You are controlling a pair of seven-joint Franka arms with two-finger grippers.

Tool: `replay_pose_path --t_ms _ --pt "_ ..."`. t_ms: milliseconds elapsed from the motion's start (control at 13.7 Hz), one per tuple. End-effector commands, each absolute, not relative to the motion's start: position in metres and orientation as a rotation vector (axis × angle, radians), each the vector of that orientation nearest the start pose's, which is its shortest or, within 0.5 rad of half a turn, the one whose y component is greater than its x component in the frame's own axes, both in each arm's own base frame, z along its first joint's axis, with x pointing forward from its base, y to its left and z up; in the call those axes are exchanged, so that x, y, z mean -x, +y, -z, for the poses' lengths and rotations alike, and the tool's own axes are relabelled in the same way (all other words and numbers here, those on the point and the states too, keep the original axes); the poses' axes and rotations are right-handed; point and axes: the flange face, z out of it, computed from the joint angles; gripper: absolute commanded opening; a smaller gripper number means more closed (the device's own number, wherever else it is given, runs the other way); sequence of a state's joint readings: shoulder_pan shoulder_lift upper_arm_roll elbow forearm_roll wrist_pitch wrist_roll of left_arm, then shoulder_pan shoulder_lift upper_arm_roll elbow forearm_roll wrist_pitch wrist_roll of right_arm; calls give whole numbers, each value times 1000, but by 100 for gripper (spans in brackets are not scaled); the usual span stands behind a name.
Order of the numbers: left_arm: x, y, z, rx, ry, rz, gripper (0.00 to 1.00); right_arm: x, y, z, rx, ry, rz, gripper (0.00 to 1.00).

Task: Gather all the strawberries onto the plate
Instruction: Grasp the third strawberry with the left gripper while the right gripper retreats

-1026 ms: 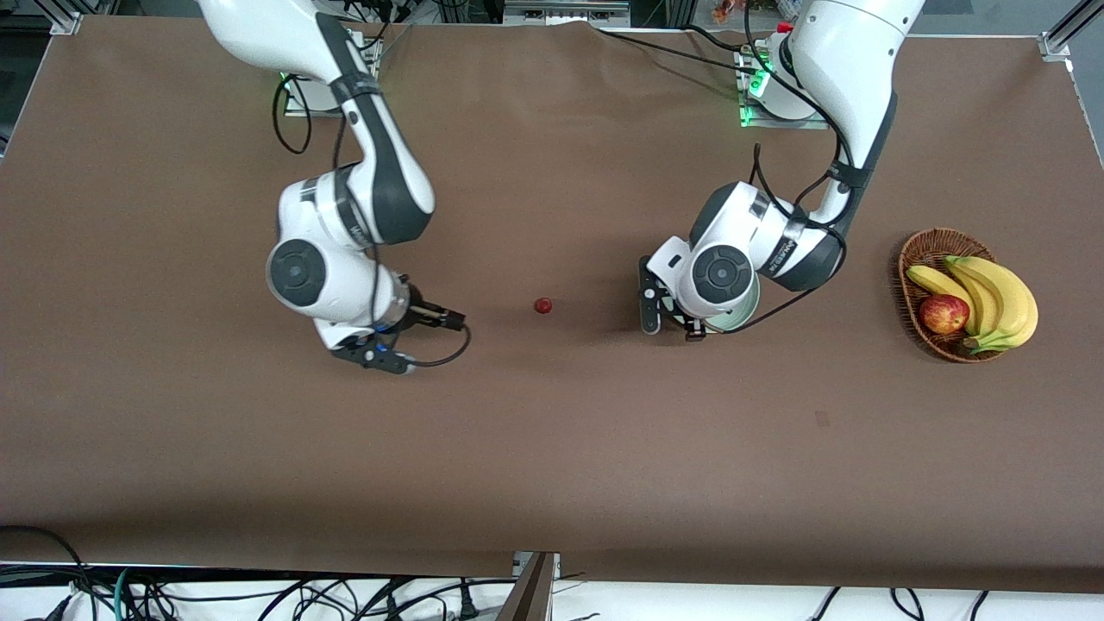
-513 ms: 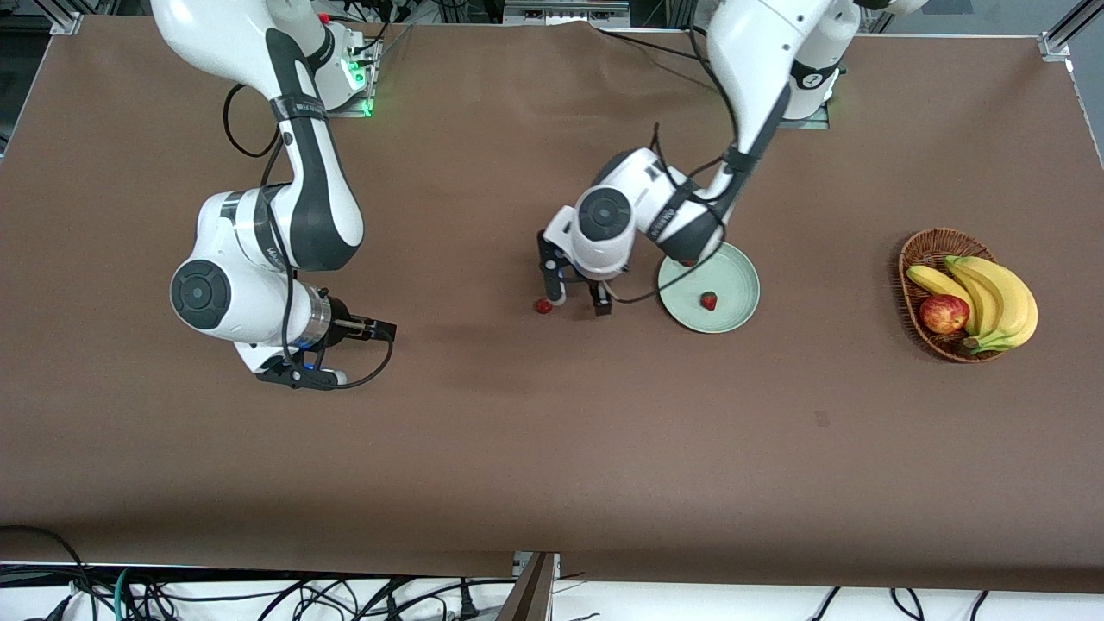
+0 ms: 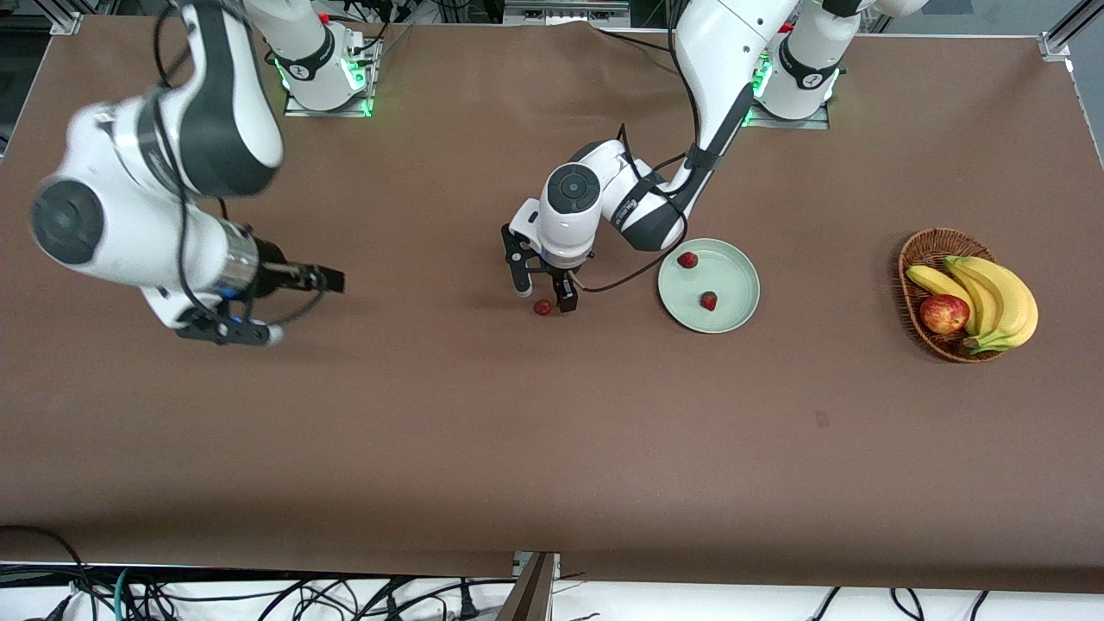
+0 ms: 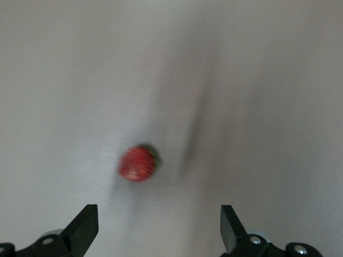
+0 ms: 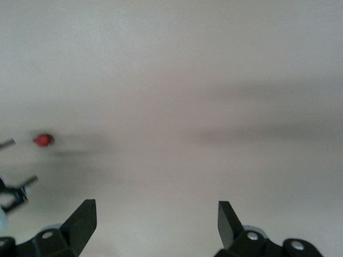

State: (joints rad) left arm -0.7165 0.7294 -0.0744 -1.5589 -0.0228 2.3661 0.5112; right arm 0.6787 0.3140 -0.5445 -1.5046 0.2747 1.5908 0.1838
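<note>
Your left tool (image 3: 542,291) hangs released over the last loose strawberry (image 3: 542,306), which lies on the bench (image 3: 552,431) between its fingers, beside the plate (image 3: 731,312) toward the right arm's end. Two strawberries (image 3: 687,260) already sit in the plate. Your right tool (image 3: 226,332), also released and holding nothing, is moving up and away over bare bench.

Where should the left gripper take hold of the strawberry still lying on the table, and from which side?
Probably across its plump red body, coming straight down from above. The loose strawberry lies on its side on the bare table, small and rounded, its green cap at one end. The left gripper hangs open just over it, fingers either side; squeeze the flanks, not the cap. The right gripper is moving away, open.
</note>
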Motion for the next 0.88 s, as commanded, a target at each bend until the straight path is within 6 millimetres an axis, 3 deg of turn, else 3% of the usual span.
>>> replay_pose_path --t_ms 0,366,586,806 --pt "-527 -512 -228 2646 1830 186 100 -574 134 -546 3088 19 -293 100" --pt "-532 -516 -196 2716 1744 280 100 -550 97 -605 3082 -70 -170 100" --pt "-531 -516 -194 2716 1745 270 100 -551 84 -596 3074 -117 -149 100" --pt "-529 -516 -189 2713 1748 260 100 -554 87 -594 3116 -147 -112 100"
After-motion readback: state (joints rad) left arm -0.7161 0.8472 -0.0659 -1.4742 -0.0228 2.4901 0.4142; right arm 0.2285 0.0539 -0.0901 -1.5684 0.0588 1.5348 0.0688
